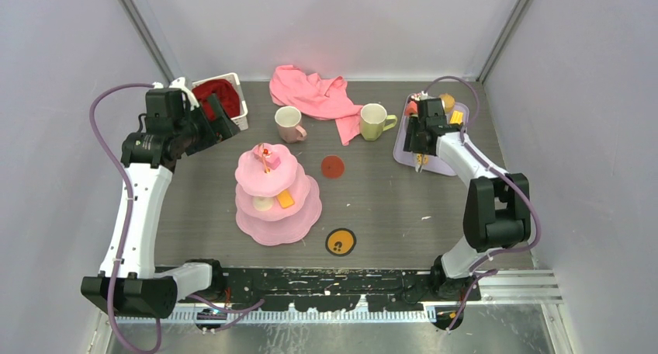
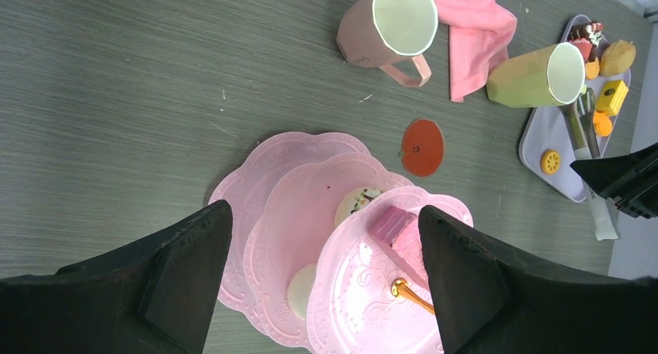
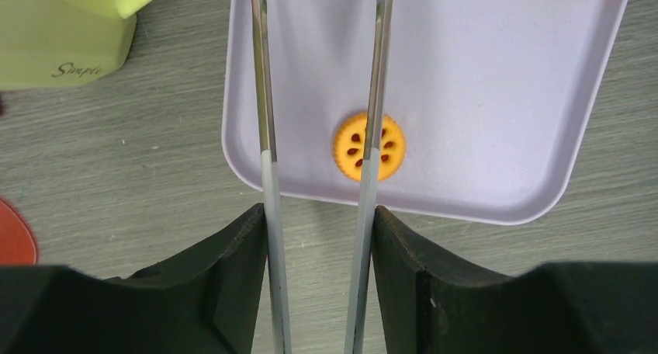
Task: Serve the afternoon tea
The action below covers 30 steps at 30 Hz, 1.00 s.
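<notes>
Lying on the lilac tray (image 3: 481,98), the yellow jam biscuit (image 3: 353,148) sat under one arm of the metal tongs (image 3: 263,98). The right pincer (image 3: 320,218) was half closed, clamping them. The left pincer (image 2: 324,214) gaped wide and empty to the left of the pink cake stand (image 2: 240,183).

The silver metal tongs (image 3: 263,98) run off the right wrist view's top edge, tips unseen; the yellow-green mug (image 3: 54,36) is cropped at its corner. From above, the right arm (image 1: 458,156) hides some small colourful toy pastries (image 1: 448,102). The left fingers (image 2: 186,276) cover part of the pink three-tier scalloped cake stand (image 2: 295,191).
</notes>
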Each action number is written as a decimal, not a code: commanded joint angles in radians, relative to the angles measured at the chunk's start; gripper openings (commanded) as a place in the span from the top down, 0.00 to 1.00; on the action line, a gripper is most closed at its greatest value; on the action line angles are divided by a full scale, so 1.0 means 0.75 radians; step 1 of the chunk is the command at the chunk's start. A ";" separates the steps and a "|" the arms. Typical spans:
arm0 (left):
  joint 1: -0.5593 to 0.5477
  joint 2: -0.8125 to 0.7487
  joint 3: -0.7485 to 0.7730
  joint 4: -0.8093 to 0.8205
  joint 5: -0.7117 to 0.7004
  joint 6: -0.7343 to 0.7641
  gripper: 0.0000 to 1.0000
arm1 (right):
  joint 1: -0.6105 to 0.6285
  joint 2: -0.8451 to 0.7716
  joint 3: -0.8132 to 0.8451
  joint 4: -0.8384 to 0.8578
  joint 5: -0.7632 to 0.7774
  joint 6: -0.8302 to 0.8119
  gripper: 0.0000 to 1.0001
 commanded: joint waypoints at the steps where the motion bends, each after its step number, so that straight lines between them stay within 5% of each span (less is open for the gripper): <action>1: 0.005 -0.009 0.002 0.065 0.022 0.021 0.11 | -0.005 0.016 0.086 0.108 0.086 0.007 0.45; 5: 0.006 -0.006 -0.003 0.070 0.024 0.018 0.11 | -0.005 0.042 0.118 0.104 0.098 -0.010 0.51; 10: 0.005 0.004 0.005 0.074 0.029 0.014 0.11 | -0.007 0.007 0.098 0.103 0.101 -0.010 0.81; 13: 0.005 0.012 0.012 0.071 0.026 0.017 0.11 | -0.007 -0.039 0.064 0.104 0.082 -0.002 0.88; 30: 0.005 0.055 0.056 0.068 0.008 0.029 0.11 | 0.093 -0.654 -0.018 -0.137 -0.216 0.031 0.87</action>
